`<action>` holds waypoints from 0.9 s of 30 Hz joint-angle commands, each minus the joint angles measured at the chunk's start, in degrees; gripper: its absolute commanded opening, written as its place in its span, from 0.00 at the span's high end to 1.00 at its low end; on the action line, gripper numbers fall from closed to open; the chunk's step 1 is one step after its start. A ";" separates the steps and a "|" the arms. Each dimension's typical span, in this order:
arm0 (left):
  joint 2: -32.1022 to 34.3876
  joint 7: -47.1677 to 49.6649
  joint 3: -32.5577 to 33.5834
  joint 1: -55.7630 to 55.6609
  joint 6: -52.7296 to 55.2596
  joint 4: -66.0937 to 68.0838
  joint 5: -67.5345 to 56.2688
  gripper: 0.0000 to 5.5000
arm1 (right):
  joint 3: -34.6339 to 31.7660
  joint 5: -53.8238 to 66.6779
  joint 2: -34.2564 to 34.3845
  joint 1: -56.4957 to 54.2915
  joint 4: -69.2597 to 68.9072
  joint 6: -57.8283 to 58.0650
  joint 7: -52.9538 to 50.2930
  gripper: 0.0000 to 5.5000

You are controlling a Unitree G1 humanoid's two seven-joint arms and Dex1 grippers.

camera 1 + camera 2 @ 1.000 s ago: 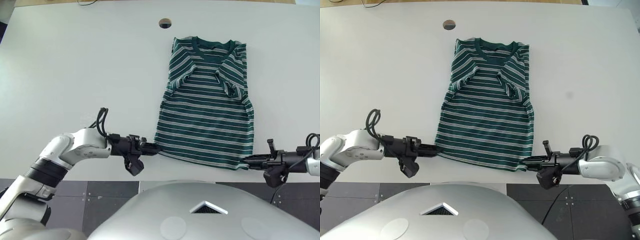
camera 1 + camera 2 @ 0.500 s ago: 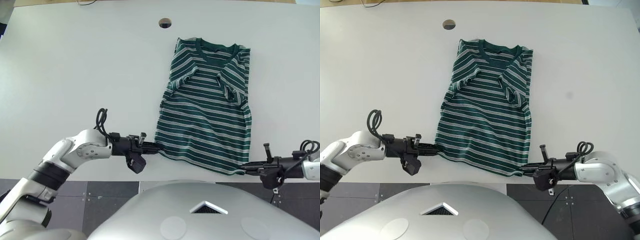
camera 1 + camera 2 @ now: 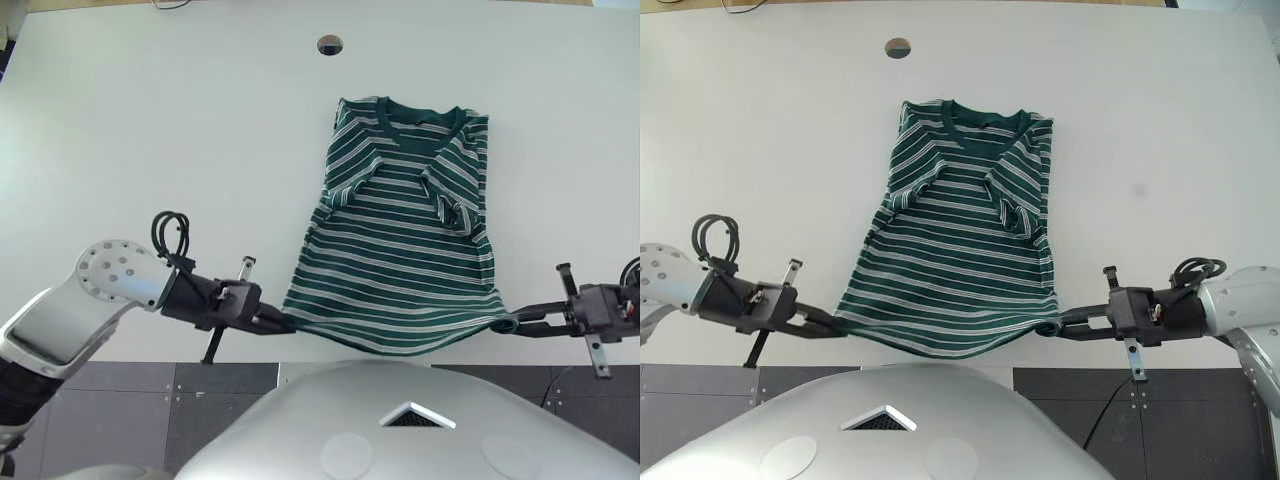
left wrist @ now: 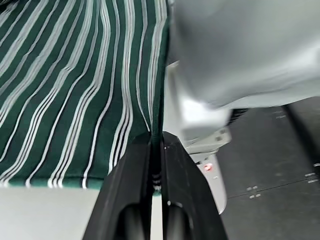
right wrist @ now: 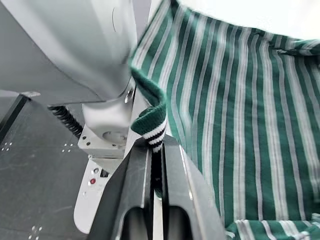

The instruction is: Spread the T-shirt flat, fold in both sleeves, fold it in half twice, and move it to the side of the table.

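The green-and-white striped cotton T-shirt [image 3: 400,270] lies on the flat white table [image 3: 150,150], to the robot's right of the middle. Its collar [image 3: 420,105] is at the far end, not far from a round dark hole [image 3: 329,45] in the tabletop. Its hem [image 3: 395,345] is drawn out along the near edge. Both sleeves [image 3: 445,205] look already turned in over the chest, though the right one is bunched rather than flat. The left gripper [image 3: 283,325] is clamped tight on the left hem corner, the cloth pinched edge-on between its black fingers [image 4: 135,170]. The right gripper [image 3: 515,325] is likewise pressed closed on the right corner, where a small curl of ribbed hem stands up between its fingers [image 5: 175,170]. The step in hand appears to be the first fold in half, carrying the hem up and over toward the collar. To do it well, both arms should rise together and level, with enough sideways tension to take out the slight sag in the middle of the hem, but not so much that the body slides along the table. The corners should travel straight toward the collar, so the side edges land on one another, and should come down just short of the neckline. The right grip holds little cloth and may slip, so a slow lift is safer. The crumpled right sleeve could get trapped as a lump.
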 commanded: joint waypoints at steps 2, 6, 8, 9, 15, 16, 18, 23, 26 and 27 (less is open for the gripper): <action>-0.82 -3.01 6.14 1.61 2.63 -2.47 -6.95 0.97 | -3.78 4.53 4.01 -3.52 -1.33 4.96 1.40 0.98; -12.54 6.18 8.67 -9.51 5.47 5.86 -6.73 0.97 | -3.55 2.95 9.96 -12.73 1.19 9.36 -5.66 0.98; -18.92 10.02 8.06 -15.39 4.11 11.85 -2.40 0.97 | -2.45 -0.99 13.60 -18.30 5.20 9.82 -9.68 0.98; -21.21 11.33 7.75 -17.51 3.69 14.18 -0.63 0.97 | -1.91 -2.67 15.06 -20.60 7.13 10.10 -11.07 0.98; -35.62 17.28 3.89 -33.18 0.88 33.55 11.51 0.97 | 2.37 -15.25 23.27 -33.23 22.22 8.65 -16.99 0.98; -37.79 18.32 3.92 -36.04 -0.81 37.65 13.32 0.97 | 3.17 -17.46 24.74 -35.47 25.18 8.37 -18.24 0.98; -41.59 19.73 4.26 -41.78 -3.97 46.24 16.58 0.97 | 4.59 -22.21 27.30 -40.50 31.14 7.79 -21.36 0.98; -48.98 21.64 4.86 -52.92 -11.34 67.65 22.08 0.97 | 6.42 -31.18 32.22 -51.34 45.04 4.67 -27.75 0.98; -51.76 22.15 5.19 -57.04 -15.62 77.86 24.84 0.97 | 6.95 -34.11 34.01 -54.69 49.83 3.05 -29.20 0.98; -52.49 22.67 5.25 -58.34 -16.74 81.70 26.00 0.97 | 7.23 -34.79 34.85 -55.55 51.09 2.99 -29.43 0.98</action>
